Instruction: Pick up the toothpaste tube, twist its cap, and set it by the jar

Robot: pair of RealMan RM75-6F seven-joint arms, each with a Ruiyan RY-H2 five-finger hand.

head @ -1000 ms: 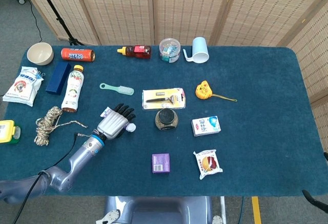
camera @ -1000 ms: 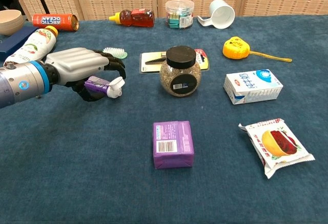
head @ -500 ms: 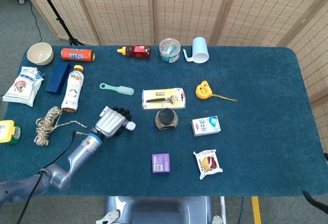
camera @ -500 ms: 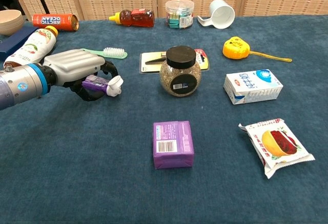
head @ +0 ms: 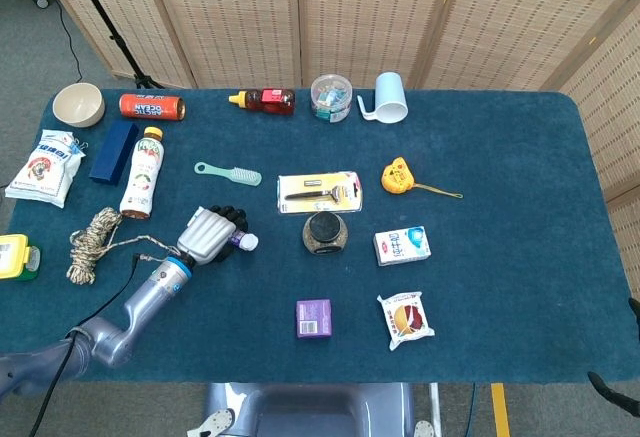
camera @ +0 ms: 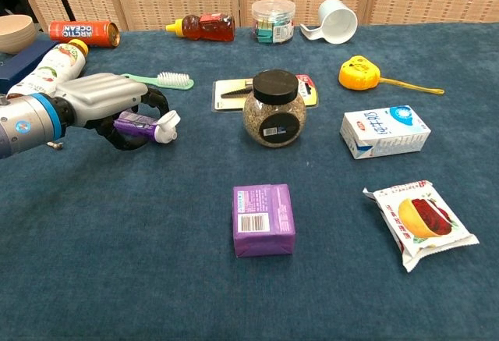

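My left hand (head: 208, 235) (camera: 109, 103) grips a purple toothpaste tube (camera: 136, 126) with a white cap (head: 247, 242) (camera: 166, 126) pointing right, just above the blue cloth. Its fingers curl around the tube's body. The jar (head: 325, 232) (camera: 274, 108), glass with a black lid, stands upright to the right of the cap with a clear gap between them. My right hand shows only at the right edge of the head view.
A green brush (head: 228, 172) and a carded razor (head: 319, 191) lie behind the hand and jar. A purple box (camera: 263, 219), a milk carton (camera: 384, 131) and a snack packet (camera: 419, 222) sit to the right. A rope (head: 92, 244) and bottle (head: 142, 172) lie left.
My left hand has drawn back to the left with the tube, away from the jar, and its fingers have closed tighter around the tube.
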